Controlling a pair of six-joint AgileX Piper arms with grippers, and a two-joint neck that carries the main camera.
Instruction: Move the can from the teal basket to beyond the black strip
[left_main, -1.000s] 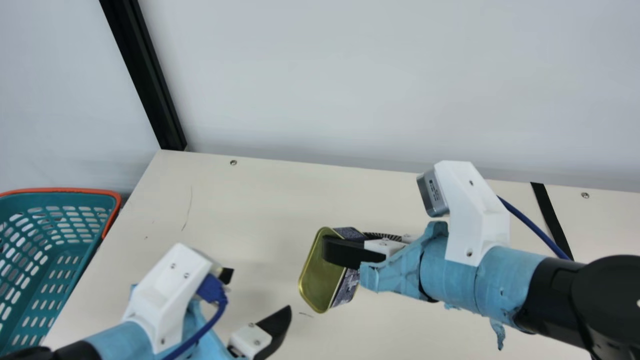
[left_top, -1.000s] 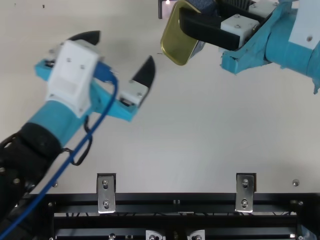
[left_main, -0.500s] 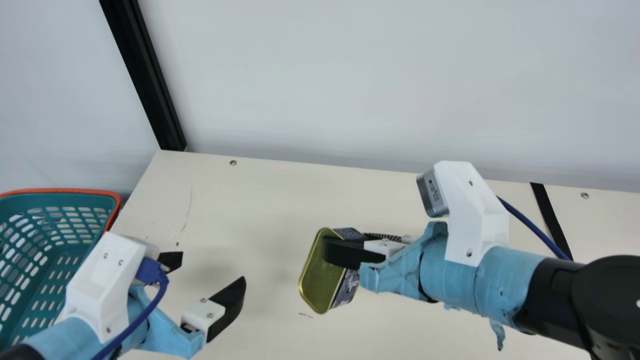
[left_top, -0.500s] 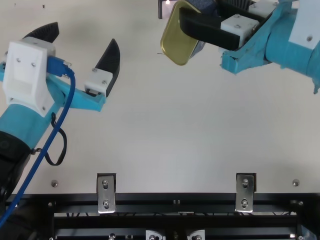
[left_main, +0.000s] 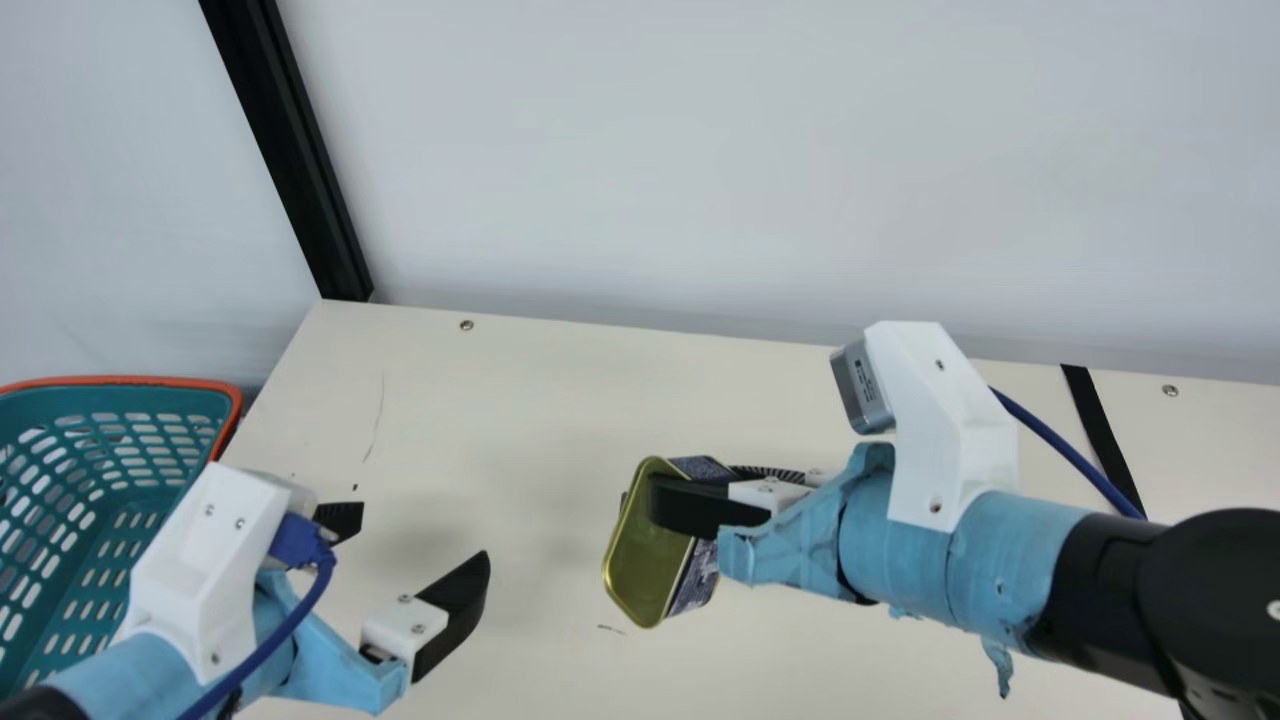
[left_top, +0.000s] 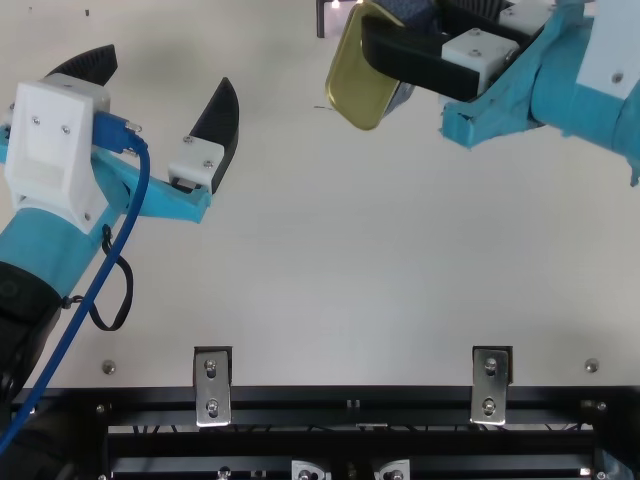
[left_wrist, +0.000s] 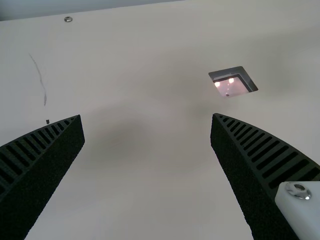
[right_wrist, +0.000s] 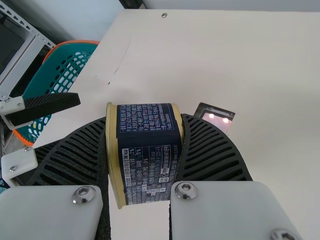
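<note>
The can (left_main: 640, 570), gold-ended with a dark printed side, is held over the mid-table, tilted, by my right gripper (left_main: 700, 500). In the right wrist view the can (right_wrist: 150, 155) is pinched between both ribbed fingers of my right gripper (right_wrist: 145, 150). My left gripper (left_main: 410, 540) stands open left of the can with nothing between its fingers; so does my left gripper (left_wrist: 147, 120) in its wrist view. The teal basket (left_main: 120, 400) with an orange rim is at the far left, partly behind my left arm. The black strip (left_main: 1105, 440) lies at the right, behind my right arm.
A small dark-edged opening (left_wrist: 233, 82) in the table lies near the can. Screws (left_main: 467, 325) sit along the table's back edge, with a pale wall behind it. A black post (left_main: 290, 150) rises at the back left corner. Metal brackets (left_top: 212, 385) line the front edge.
My left gripper has moved left, away from the can, and since half a second ago has barely moved. The can and my right gripper have shifted very slightly.
</note>
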